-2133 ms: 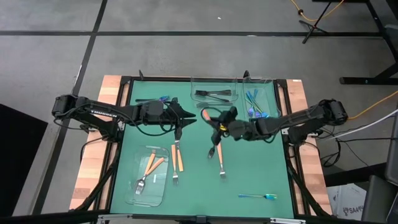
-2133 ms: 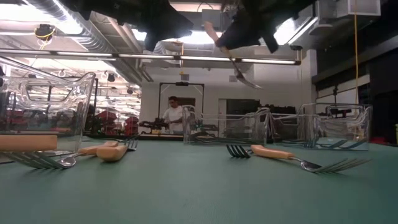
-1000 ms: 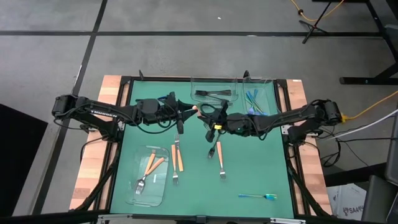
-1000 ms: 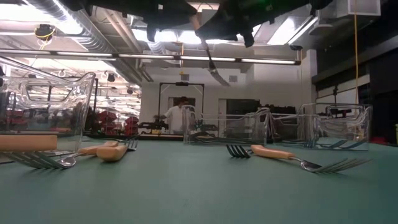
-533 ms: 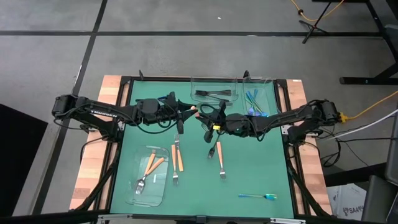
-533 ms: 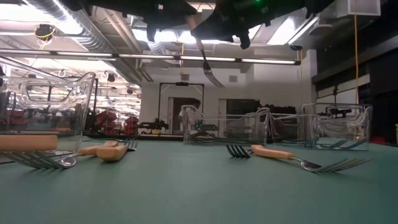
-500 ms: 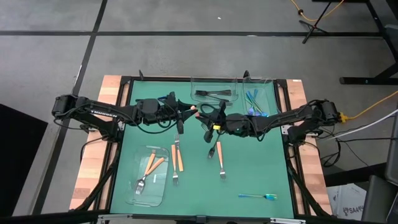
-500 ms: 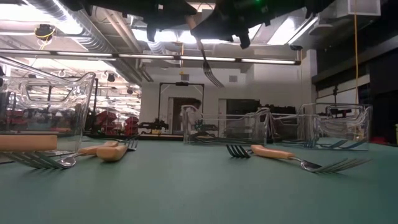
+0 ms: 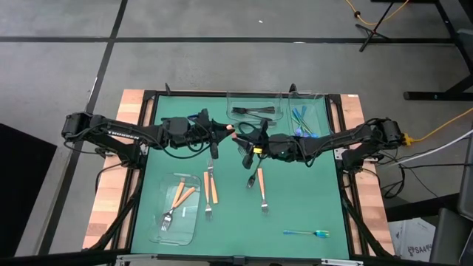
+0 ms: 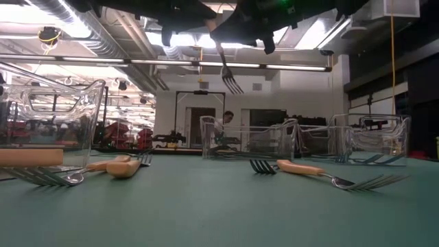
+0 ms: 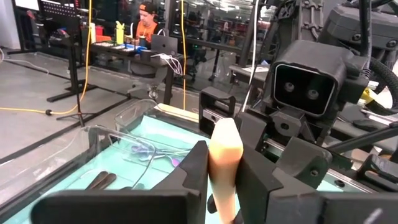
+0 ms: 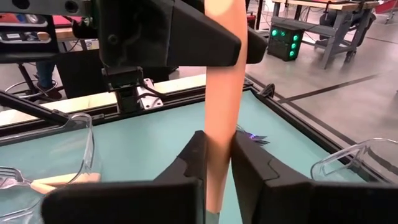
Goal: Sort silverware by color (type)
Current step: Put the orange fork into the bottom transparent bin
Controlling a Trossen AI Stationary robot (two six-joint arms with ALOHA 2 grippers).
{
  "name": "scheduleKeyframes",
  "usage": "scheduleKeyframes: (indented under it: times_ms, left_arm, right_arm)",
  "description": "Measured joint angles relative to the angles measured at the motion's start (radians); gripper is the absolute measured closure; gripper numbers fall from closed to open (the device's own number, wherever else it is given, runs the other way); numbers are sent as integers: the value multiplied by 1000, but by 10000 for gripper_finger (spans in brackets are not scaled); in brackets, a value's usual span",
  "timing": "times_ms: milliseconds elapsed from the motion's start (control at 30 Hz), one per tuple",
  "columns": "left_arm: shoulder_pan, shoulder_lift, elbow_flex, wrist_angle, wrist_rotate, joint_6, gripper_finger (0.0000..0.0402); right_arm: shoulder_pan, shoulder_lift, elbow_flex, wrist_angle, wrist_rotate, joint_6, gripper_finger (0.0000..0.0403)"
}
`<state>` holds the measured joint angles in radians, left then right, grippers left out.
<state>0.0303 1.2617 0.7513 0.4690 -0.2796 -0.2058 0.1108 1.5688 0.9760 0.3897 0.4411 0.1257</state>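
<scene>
An orange-handled fork (image 10: 225, 65) hangs high above the table's middle, silver tines (image 10: 231, 84) down. My left gripper (image 9: 226, 133) reaches in from the left and my right gripper (image 9: 241, 137) from the right; both are shut on its handle, tip to tip. On the mat lie more orange-handled forks (image 9: 211, 186) (image 9: 262, 193) and a blue fork (image 9: 307, 233). My left gripper pinches the handle's rounded free end (image 11: 224, 134) between its two fingers, coming level from the table's left; the end pokes out past the fingers. My right gripper pinches the same handle farther down its length (image 12: 219, 140), fingers level from the table's right and lying across it. The fork hangs clear of the table.
A clear tray (image 9: 174, 235) at the near left holds orange-handled forks. One tray (image 9: 255, 97) at the far middle holds black pieces, another (image 9: 314, 103) at the far right blue ones. A blue piece (image 9: 194, 117) lies at the far left. A person moves in the room behind.
Both arms have stayed high over the table's middle. In the low view the hanging fork has turned about its length, so its tines now show, and its head has swung a little to hang more upright.
</scene>
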Motion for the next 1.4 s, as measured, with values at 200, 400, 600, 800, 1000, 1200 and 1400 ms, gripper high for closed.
scheduleKeyframes:
  times_ms: [200,400,600,800,1000,1200,1400]
  left_arm:
    - [0,0,0,0,4,-1,354]
    - [0,0,0,-6,12,-1,354]
    - [0,-18,0,-17,35,-2,354]
    - [0,-93,0,-48,123,-28,354]
    - [0,-218,1,-212,284,-210,354]
    - [-6,-320,1,-395,503,-475,354]
    - [-62,-351,1,-585,618,-628,352]
  right_arm:
    - [0,0,0,-26,-8,-2,303]
    - [1,0,0,-61,-16,-2,256]
    - [1,-72,0,-194,-69,-58,247]
    - [1,-171,0,-399,-114,-60,247]
    - [0,-225,0,-485,-113,-60,246]
    - [0,-230,0,-501,-114,-60,246]
    - [0,-230,0,-505,-114,-60,246]
